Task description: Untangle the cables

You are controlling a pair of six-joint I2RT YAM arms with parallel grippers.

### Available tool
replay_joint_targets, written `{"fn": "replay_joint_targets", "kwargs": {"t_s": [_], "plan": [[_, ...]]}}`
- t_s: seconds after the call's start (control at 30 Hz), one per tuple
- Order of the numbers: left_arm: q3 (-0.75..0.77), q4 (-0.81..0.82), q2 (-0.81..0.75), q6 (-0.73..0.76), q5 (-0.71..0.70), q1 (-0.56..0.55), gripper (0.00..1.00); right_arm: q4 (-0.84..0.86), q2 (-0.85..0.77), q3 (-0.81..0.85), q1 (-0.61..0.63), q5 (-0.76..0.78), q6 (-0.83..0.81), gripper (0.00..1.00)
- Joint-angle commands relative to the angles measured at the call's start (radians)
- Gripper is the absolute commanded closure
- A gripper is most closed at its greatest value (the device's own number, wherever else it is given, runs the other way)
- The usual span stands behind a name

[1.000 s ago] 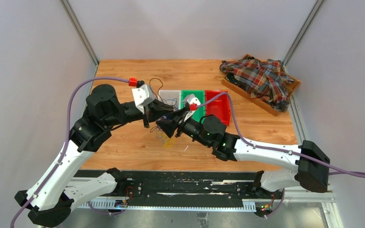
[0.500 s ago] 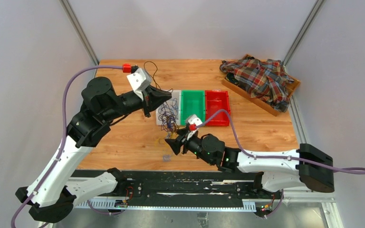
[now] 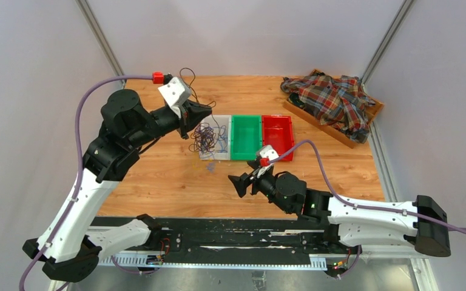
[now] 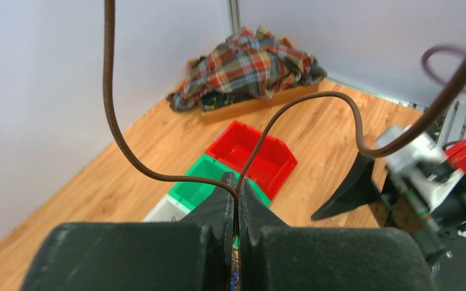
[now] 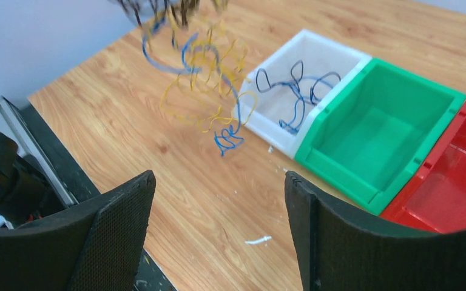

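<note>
The cables [image 3: 208,138] are a clump of blue, yellow and dark loops hanging from my left gripper [image 3: 201,113] above the white bin [image 3: 221,118]. In the left wrist view the left gripper [image 4: 236,189] is shut on a dark brown cable [image 4: 315,100] that arcs upward. The clump's lower part shows in the right wrist view [image 5: 200,73], dangling above the table. A few blue cables [image 5: 297,91] lie in the white bin [image 5: 267,130]. My right gripper [image 3: 241,182] is open and empty, well above the table, apart from the clump; it also shows in its wrist view [image 5: 218,176].
A green bin [image 3: 246,117] and a red bin [image 3: 277,117] stand right of the white one. A plaid shirt [image 3: 334,100] lies in a wooden tray at the back right. A small white scrap [image 5: 258,240] lies on the wood.
My left gripper has risen and drawn back left, lifting the clump higher. My right gripper has left the clump, moved toward the near edge and right, and stands open.
</note>
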Motion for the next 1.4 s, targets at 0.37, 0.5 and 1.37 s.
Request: {"fn": "replay_joint_targets", "kwargs": {"t_s": [0.37,0.5,1.37], "plan": [[-0.081,-0.002,-0.037,-0.065,0.029,0.037,1.0,0.039,0.039,0.197,0.011,0.102,0.104,0.25],[-0.121,0.008,-0.056,-0.083,0.083,0.037,0.99,0.157,0.126,0.262,0.011,0.079,0.038,0.28],[-0.214,0.101,-0.101,-0.165,0.186,0.037,0.99,0.487,0.473,0.35,-0.004,0.112,-0.105,0.73]]}}
